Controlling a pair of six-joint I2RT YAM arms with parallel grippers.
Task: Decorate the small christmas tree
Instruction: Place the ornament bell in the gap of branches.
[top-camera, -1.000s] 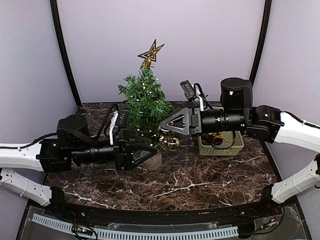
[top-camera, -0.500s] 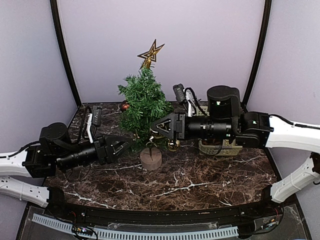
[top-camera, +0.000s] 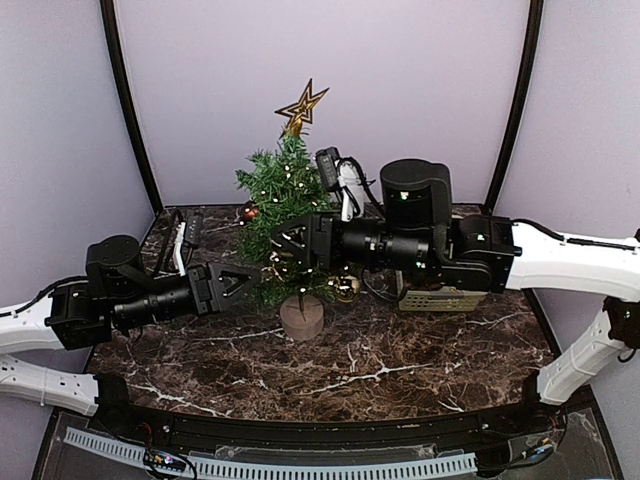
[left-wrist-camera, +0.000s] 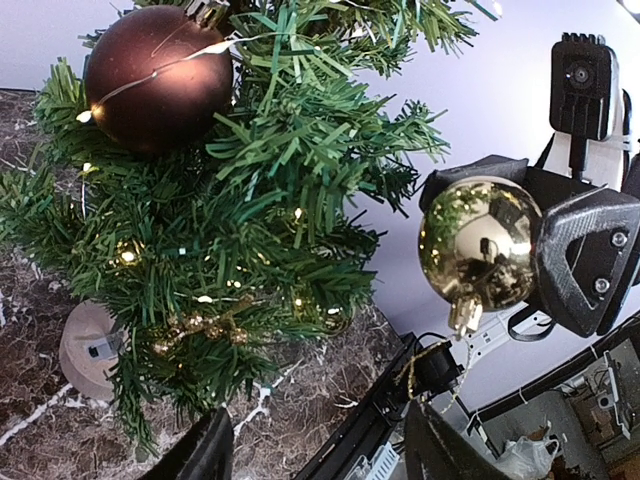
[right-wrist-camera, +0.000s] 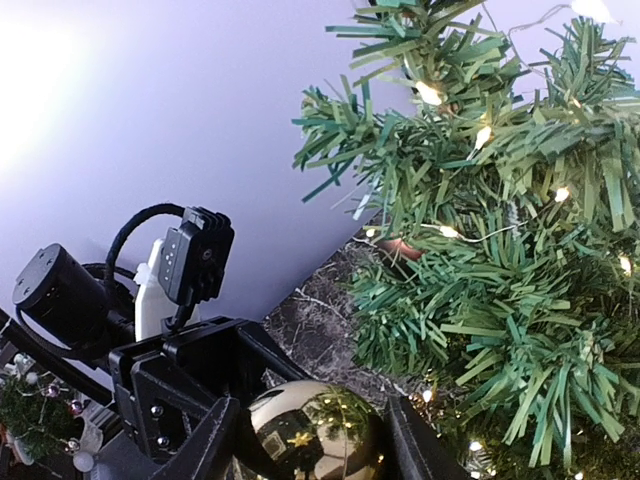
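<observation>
Centrally, small christmas tree (top-camera: 285, 200) — dark green, bristly, lit, right gripper (right-wrist-camera: 312, 450) clasping gold bauble (left-wrist-camera: 478, 242), left gripper (left-wrist-camera: 320, 450) fingers spread wide

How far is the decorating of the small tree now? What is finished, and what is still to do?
Done: the small christmas tree carries a gold star on top, lit string lights and a brown ball. In hand: the right hand grips a gold ball beside the branches, not yet hung. The left hand is open and empty. Left: hang that ball.
</observation>
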